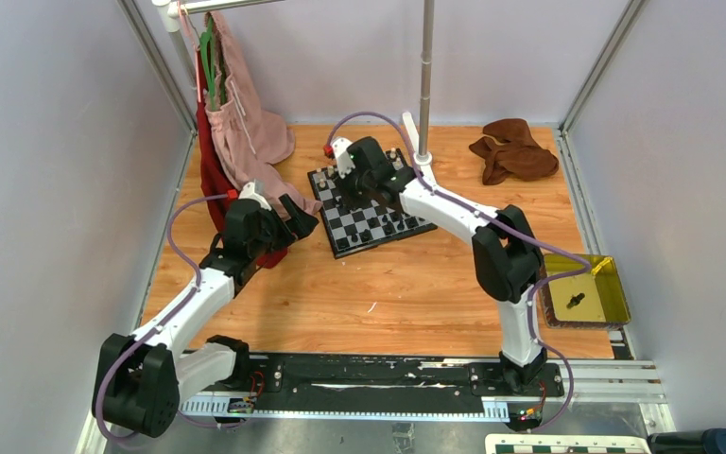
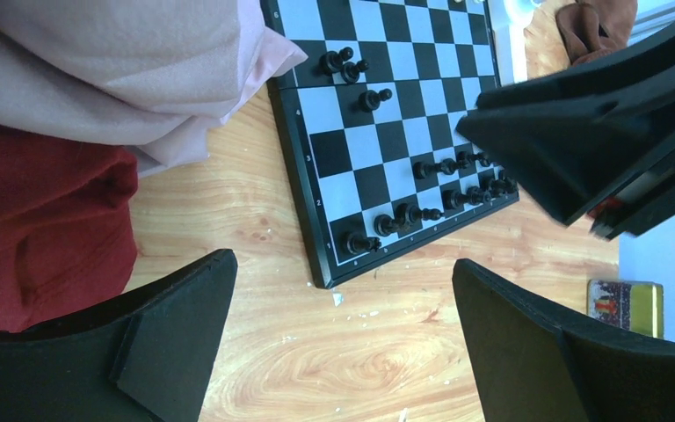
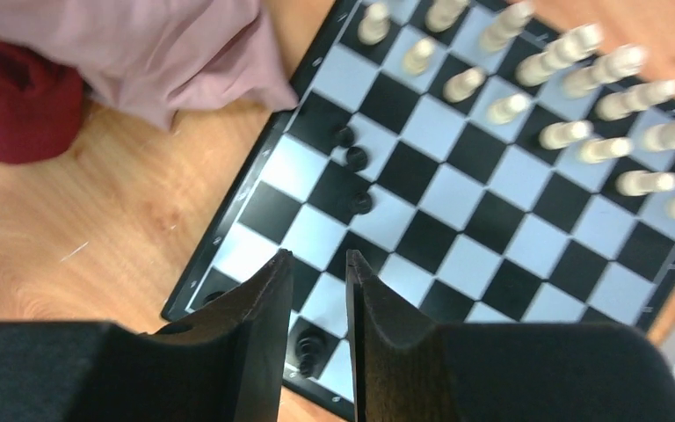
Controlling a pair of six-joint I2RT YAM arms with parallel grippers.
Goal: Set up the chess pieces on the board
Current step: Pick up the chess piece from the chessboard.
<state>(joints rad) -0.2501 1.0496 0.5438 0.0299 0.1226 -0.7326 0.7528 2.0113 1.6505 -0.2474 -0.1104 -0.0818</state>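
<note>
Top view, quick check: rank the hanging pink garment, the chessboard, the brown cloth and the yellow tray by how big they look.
1. pink garment, largest, though it hangs above the table, so possibly nearer the camera.
2. board.
3. brown cloth and yellow tray look about alike; not ranked.

A robotics lab cell: grey wall panels (image 1: 47, 142) in aluminium framing (image 1: 602, 61) enclose a wooden table (image 1: 388, 293) (arms (image 1: 198, 293) bolted to a rail (image 1: 369, 374)).

1. table (image 1: 416, 284): wood grain, smooth, slight sheen.
2. board (image 3: 457, 202): smooth, glossy squares.
3. cream chess pieces (image 3: 568, 134): satin, plastic-looking.
4. pink cloth (image 2: 97, 79): soft, matt fabric.
5. my right fingers (image 3: 246, 352): matt black.
</note>
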